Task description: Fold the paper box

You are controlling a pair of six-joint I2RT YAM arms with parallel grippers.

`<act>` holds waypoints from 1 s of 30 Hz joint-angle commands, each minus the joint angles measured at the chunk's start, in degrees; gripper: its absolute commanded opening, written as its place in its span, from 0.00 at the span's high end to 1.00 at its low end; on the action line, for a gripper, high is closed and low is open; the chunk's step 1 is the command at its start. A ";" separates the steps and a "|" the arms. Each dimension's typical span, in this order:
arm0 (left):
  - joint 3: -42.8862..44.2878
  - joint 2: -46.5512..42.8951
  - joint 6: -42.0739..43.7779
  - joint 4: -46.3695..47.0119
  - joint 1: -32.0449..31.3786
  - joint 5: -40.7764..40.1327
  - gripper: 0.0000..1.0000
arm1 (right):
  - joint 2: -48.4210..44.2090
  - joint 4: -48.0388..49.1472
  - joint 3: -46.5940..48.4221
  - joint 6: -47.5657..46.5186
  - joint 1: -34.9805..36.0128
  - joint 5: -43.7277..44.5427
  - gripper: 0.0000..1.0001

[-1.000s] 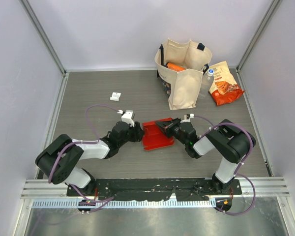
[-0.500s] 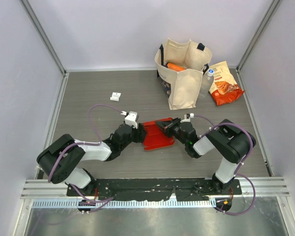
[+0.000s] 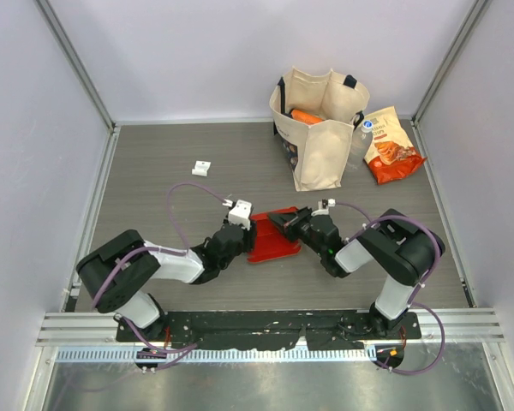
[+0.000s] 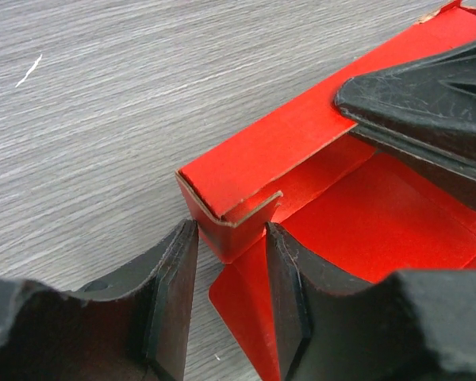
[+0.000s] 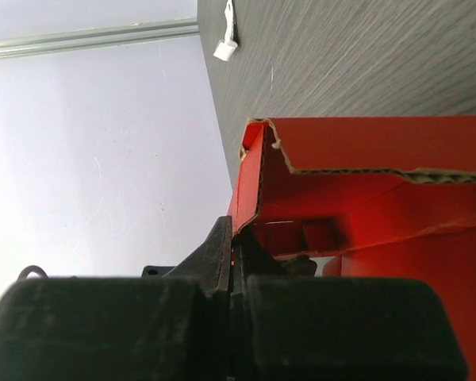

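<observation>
The paper box (image 3: 272, 240) lies on the surface (image 3: 154, 171), toward the middle of its near edge. The right tool (image 3: 283, 221) pinches its side wall tight; the left tool (image 4: 230, 270) stands half open astride the corner flap (image 4: 232, 216). Best to close squarely on the crease, gently.

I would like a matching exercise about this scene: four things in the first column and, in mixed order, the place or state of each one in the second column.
Things:
1. paper box
2. cloth bag
3. snack bag
4. small white piece

Places or states:
A. lies at the far right, beside the cloth bag
B. pinched on one wall by the right gripper
C. lies alone, well to the left of the cloth bag
D. stands upright, open at the top

Right pairs: 1-B, 2-D, 3-A, 4-C.
</observation>
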 commanded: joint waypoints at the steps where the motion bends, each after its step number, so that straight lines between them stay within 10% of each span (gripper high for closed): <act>1: -0.20 1.60 1.95 6.05 -1.31 -5.75 0.57 | 1.60 -2.26 -2.95 -2.08 2.04 0.48 1.00; 13: 3.04 6.95 0.89 5.62 -3.51 -21.46 0.71 | 0.30 -2.68 -3.21 -1.19 2.74 1.71 1.00; 20: 17.18 14.84 -19.78 -24.17 -3.86 -37.98 1.00 | 0.91 -1.36 -2.42 2.15 4.32 3.12 1.00; 24: 30.35 21.18 -34.25 -46.38 -4.13 -40.47 1.00 | 2.14 0.74 -1.37 3.64 5.73 4.08 1.00; 30: 32.15 22.35 -35.25 -49.85 -4.13 -41.18 1.00 | 2.76 1.18 -1.54 4.17 6.53 5.31 1.00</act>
